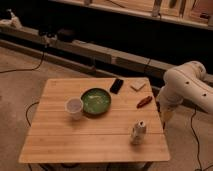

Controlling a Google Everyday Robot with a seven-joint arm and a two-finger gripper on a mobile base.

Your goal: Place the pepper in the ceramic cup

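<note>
End effector (163,117), grip state unclear, off the right edge of the wooden table (95,137), near the slender curved red pepper (144,102).

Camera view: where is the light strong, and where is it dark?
In the camera view, the table is warmly lit and the wall behind it is dark; the can shows a bright glint; the gripper hangs in dimmer light beside the table's right edge, near the pepper.
</note>
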